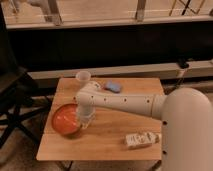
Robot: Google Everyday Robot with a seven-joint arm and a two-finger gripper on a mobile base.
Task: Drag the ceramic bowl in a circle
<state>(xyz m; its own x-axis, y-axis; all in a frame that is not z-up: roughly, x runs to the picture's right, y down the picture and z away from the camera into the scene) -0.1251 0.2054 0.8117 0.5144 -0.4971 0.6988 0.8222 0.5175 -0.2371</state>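
Observation:
The ceramic bowl is round, shallow, glossy orange with a darker rim. It sits at the left front of the wooden table, its left side near the table's left edge. My white arm reaches from the right across the table. My gripper points down at the bowl's right rim and seems to touch it.
A small translucent whitish cup stands at the back left of the table. A blue object lies at the back middle. A white packet lies at the front right. A dark chair stands left of the table.

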